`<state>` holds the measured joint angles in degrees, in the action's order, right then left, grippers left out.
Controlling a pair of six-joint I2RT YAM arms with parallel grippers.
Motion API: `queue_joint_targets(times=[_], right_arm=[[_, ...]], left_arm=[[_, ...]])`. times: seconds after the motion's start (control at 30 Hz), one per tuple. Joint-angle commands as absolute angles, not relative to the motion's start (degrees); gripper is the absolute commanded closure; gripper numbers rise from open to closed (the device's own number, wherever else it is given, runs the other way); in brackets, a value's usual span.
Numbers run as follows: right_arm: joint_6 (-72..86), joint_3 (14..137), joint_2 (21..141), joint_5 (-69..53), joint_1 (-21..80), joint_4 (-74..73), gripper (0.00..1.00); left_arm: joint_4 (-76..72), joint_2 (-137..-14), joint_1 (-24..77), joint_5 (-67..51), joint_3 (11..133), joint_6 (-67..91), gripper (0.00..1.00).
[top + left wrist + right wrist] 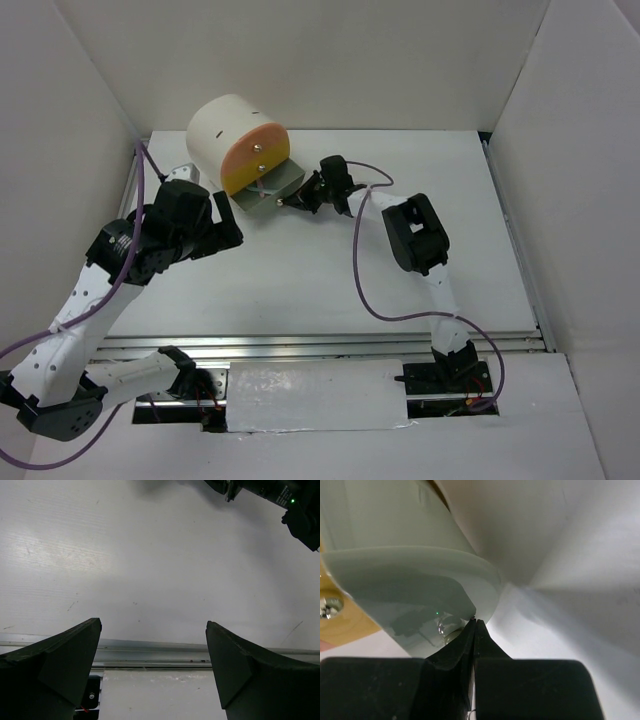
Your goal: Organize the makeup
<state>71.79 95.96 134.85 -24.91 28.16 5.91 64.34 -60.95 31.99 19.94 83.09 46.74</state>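
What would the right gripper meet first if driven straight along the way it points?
The grey-green tray sticking out under the orange front of the cream box. The shut right gripper has its tips right at the tray's rim, apparently touching, though depth is hard to judge.

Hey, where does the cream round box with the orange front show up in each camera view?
Top external: the cream box at the back, left of centre.
Left wrist: not in view.
Right wrist: its orange front shows at the left edge.
Shared landmark: the shut right gripper beside that front, bottom centre in its own view.
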Motion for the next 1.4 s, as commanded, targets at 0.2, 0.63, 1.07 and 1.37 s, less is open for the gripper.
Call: queue_joint_targets(times=[0.2,0.63,1.07,1.37], right_arm=[[76.1,104.8,139.7,-27.7,29.3,13.4,0.96],[83.8,117.5,151.3,-29.1,29.4,22.7,0.86],[84.4,113.2,149.4,-28.3,29.6,27.8,0.74],[64.2,69.3,105.3,-16.6,25.8,19.1,0.0]], left_arm=[[64.0,-59.2,31.8,16.5,82.5,46.4,0.01],[65.2,-60.1,31.7,14.8,83.8,43.9,0.01],[64.5,-61.0,31.7,13.9,83.3,42.0,0.0],[58.5,-67.8,30.9,20.2,85.5,35.3,0.01]])
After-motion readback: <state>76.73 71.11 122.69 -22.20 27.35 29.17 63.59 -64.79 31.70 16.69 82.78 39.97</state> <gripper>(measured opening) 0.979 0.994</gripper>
